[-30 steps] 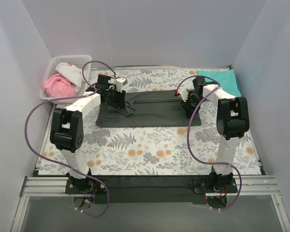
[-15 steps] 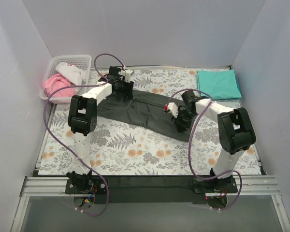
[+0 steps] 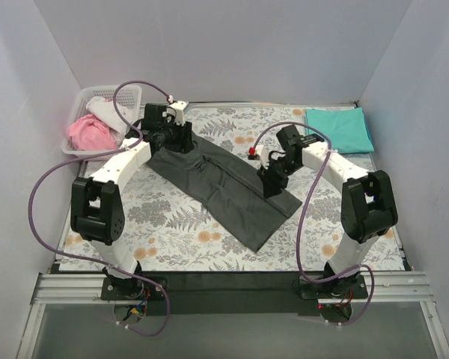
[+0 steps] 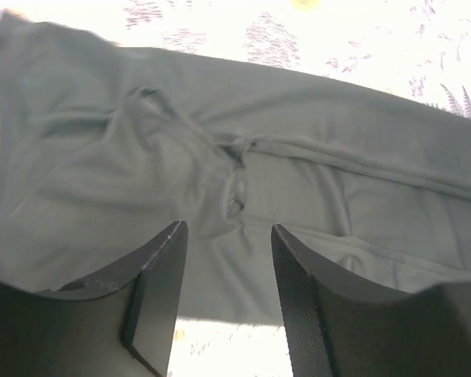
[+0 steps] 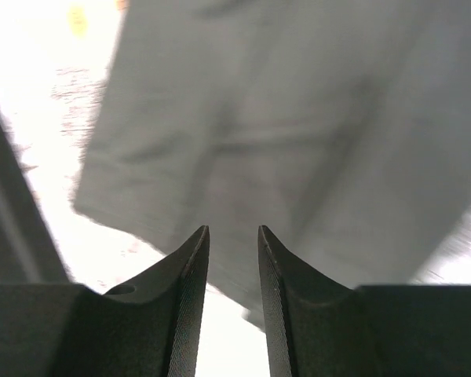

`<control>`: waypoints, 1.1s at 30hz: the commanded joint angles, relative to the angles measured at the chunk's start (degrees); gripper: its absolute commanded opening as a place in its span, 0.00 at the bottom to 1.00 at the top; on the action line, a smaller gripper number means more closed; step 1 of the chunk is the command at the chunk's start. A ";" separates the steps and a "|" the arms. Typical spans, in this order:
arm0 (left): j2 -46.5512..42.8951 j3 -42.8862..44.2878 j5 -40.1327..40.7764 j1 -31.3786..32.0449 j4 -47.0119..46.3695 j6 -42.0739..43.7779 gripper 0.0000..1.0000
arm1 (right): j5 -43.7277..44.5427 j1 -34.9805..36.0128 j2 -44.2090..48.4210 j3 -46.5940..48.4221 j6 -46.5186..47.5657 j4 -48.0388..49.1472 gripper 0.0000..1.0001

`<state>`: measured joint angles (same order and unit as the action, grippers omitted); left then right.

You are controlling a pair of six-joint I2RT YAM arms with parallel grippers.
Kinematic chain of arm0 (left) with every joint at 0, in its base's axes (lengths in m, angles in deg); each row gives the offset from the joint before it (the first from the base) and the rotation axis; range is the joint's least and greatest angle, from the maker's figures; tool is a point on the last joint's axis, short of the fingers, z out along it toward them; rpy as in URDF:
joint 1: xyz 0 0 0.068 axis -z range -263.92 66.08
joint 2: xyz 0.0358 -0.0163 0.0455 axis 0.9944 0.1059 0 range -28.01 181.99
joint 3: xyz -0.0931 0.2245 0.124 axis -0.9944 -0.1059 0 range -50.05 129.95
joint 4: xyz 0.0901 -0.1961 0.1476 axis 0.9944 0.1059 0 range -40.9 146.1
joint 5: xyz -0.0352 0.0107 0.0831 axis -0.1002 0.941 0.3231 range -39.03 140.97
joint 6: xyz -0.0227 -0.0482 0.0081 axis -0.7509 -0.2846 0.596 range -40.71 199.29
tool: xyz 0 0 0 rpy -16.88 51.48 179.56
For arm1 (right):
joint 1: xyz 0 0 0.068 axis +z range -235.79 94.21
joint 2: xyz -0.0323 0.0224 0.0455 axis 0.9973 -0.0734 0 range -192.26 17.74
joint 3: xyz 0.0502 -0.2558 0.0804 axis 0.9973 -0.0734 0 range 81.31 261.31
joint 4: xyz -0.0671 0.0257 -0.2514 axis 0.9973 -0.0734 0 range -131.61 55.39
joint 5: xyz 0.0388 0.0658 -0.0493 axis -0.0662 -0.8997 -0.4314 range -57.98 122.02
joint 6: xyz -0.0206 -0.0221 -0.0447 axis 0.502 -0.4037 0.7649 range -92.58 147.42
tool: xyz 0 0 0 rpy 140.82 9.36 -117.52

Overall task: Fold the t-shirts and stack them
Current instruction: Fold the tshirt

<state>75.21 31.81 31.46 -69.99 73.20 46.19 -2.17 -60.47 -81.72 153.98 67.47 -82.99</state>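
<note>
The dark charcoal-grey t-shirt [image 3: 224, 191] lies folded into a long strip, running diagonally from back left to front right on the floral sheet. My left gripper [image 3: 175, 139] hovers over its back left end, jaws open and empty; the left wrist view shows the wrinkled cloth [image 4: 298, 181] beyond the gripper [image 4: 228, 229]. My right gripper [image 3: 272, 184] is over the strip's right edge, jaws a little apart with nothing between them [image 5: 233, 230]; grey cloth [image 5: 298, 118] lies below. The teal t-shirt [image 3: 340, 129] lies folded flat at the back right.
A white basket [image 3: 112, 91] with pink and white cloth stands at the back left corner. The floral grey-and-orange sheet [image 3: 172, 224] covers the table. White walls close in the left, back and right sides. A black strip runs along the near edge.
The charcoal shirt swung from lying straight across the table to lying diagonally. Its right end came toward the front. The left arm went back left, the right arm came inward.
</note>
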 commanded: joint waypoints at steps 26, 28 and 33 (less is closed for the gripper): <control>34.28 27.05 3.70 -2.77 0.16 -3.90 0.27 | -1.57 6.05 -6.45 -14.22 -8.14 9.44 0.18; 38.61 35.25 0.19 -2.42 0.25 -3.90 0.31 | -2.80 8.25 -5.84 -12.47 -9.55 10.06 0.19; 42.25 48.39 -2.73 -2.42 -0.19 -6.10 0.42 | -0.17 6.50 -5.48 -6.05 -11.31 9.62 0.31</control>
<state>119.60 76.82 32.68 -72.35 71.76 40.26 -4.14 -51.99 -86.79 144.05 57.81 -72.61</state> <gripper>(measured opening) 0.416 0.284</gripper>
